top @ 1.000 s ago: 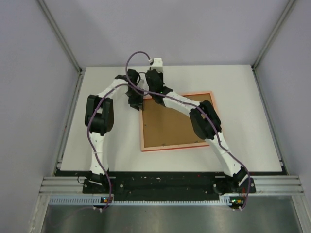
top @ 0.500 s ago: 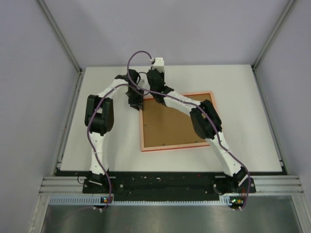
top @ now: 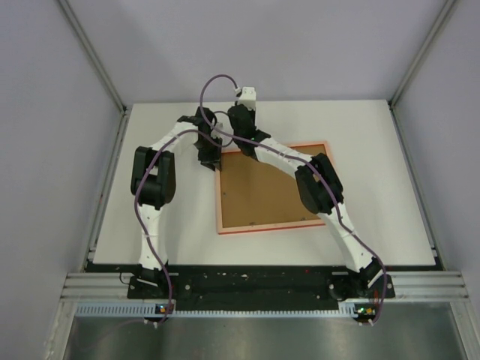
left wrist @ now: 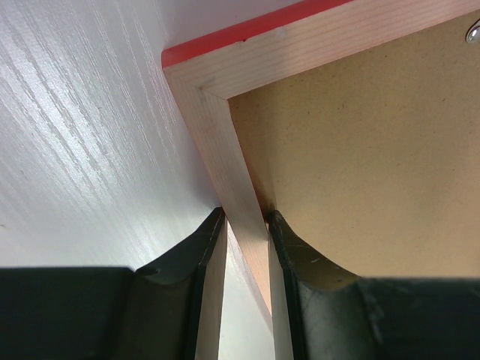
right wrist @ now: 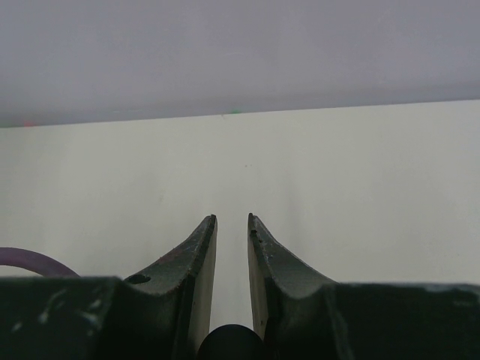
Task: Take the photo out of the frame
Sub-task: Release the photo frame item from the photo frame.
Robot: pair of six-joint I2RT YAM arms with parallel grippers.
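Two arms reached over the white counter (top: 390, 150) in the top view. The frame (top: 274, 226) lay back-up just to the 3 o'clock side of the counter's middle. Its pale rim ran round a brown backing board (top: 259, 196), and we could not see the photo. The left claw (top: 208, 159) sat at the frame's 11 o'clock corner. The right arm crossed the board from 5 o'clock toward 11 o'clock. The right claw (top: 240, 114) stood beyond the frame's far edge, toward 12 o'clock, under a looping purple cable (top: 214, 82).

From the left wrist, the left claw (left wrist: 244, 217) was clenched on the frame's rim (left wrist: 214, 135). One of its fingers (left wrist: 204, 251) lay outside the rim, against the counter (left wrist: 90, 135). The other finger pressed inside the rim, at the edge of the backing board (left wrist: 360, 150). The frame's corner pointed toward 11 o'clock, with a strip of bright red along its outer edge. A small metal fitting (left wrist: 472, 33) showed on the board at 2 o'clock.

From the right wrist, the right claw (right wrist: 231, 219) was closed on a dark, round-ended thing. Its fingers (right wrist: 202, 247) stood a narrow slit apart with the dark thing low between them. Beyond them lay bare counter (right wrist: 345, 180), meeting a grey wall (right wrist: 225, 52) at 12 o'clock. A bit of purple cable curved in at 8 o'clock.
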